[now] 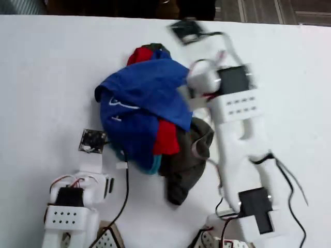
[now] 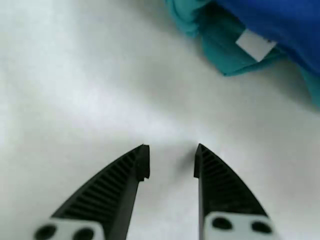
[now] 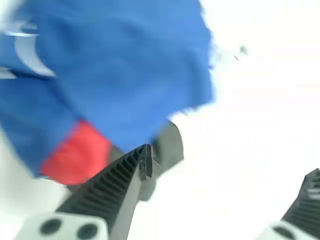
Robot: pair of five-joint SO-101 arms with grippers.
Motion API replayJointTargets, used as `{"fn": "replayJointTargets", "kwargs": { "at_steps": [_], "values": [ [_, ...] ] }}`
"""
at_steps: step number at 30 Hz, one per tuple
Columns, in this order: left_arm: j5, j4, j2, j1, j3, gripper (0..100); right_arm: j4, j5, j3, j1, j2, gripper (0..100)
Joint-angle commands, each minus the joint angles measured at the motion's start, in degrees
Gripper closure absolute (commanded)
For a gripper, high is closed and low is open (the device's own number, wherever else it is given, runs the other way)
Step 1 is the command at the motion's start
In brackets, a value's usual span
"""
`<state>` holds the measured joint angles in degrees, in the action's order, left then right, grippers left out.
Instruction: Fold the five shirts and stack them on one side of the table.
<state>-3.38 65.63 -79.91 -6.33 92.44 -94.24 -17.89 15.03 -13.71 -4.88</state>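
Note:
A heap of shirts lies mid-table. A blue shirt (image 1: 139,98) is on top, covering a red one (image 1: 166,137), a teal one (image 1: 153,165) and a dark grey one (image 1: 189,155); a dark green edge (image 1: 153,48) shows at the far end. My left gripper (image 2: 171,160) is open just above the bare table, a short way from the teal shirt (image 2: 220,45) and blue shirt (image 2: 280,20); in the high view the left gripper (image 1: 116,160) is at the heap's near-left edge. My right gripper (image 3: 227,175) is wide open beside the blue shirt (image 3: 115,65), over the bare table at the edge of the grey (image 3: 167,145) cloth.
The white table (image 1: 46,72) has free room to the left, far side and right of the heap. The right arm (image 1: 238,134) stretches along the heap's right side, with black cables (image 1: 289,191) trailing near its base. The left arm's base (image 1: 67,212) stands at the near-left edge.

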Motion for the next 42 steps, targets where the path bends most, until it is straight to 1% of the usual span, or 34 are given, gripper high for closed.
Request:
{"fn": "replayJointTargets", "kwargs": {
  "at_steps": [1, 5, 8, 12, 17, 21, 23, 28, 31, 34, 38, 40, 41, 42],
  "values": [
    [0.35, -0.79, -0.26, -0.35, -0.04, 83, -1.01, -0.35, -4.31, 8.40, -2.51, 56.2],
    [0.35, -0.79, -0.26, -0.35, -0.04, 83, -0.57, -0.35, -13.80, 13.58, -2.51, 56.2],
    [0.35, -0.79, -0.26, -0.35, -0.04, 83, 3.30, -0.35, -22.24, 15.69, -2.51, 56.2],
    [0.35, -0.79, -0.26, -0.35, -0.04, 83, 16.13, -0.35, -35.08, 17.36, -2.86, 56.2],
    [0.35, -0.79, -0.26, -0.35, -0.04, 83, 32.84, 0.09, -48.35, 14.73, -2.95, 56.2],
    [0.35, -0.79, -0.26, -0.35, -0.04, 83, 49.01, 0.35, -59.08, 14.11, -2.77, 56.2],
    [0.35, -1.05, -0.26, -0.35, -0.04, 83, 55.96, 3.34, -63.47, 14.37, -2.95, 56.2],
    [0.35, -1.05, -0.26, -0.26, -0.04, 83, 58.07, 7.82, -64.62, 17.36, -5.67, 56.2],
    [0.35, -1.85, -0.26, 2.20, -0.04, 83, 58.51, 8.18, -64.79, 17.71, -4.97, 56.2],
    [0.00, -9.41, -0.26, 3.60, 0.04, 83, 58.51, 8.18, -64.70, 17.63, -4.70, 56.2],
    [0.35, -26.73, -0.26, 2.11, 0.66, 83, 59.47, 8.18, -64.97, 16.04, -4.62, 56.2],
    [0.35, -34.02, -0.26, 2.55, 3.56, 83, 59.56, 8.18, -64.97, 15.96, -4.62, 56.2],
    [0.35, -36.40, -0.09, 2.46, 5.14, 83, 59.56, 8.18, -64.97, 15.87, -4.62, 56.2],
    [0.18, -36.75, 0.09, 2.46, 4.97, 83, 59.56, 8.18, -64.97, 15.78, -4.62, 56.2]
  ]
}}
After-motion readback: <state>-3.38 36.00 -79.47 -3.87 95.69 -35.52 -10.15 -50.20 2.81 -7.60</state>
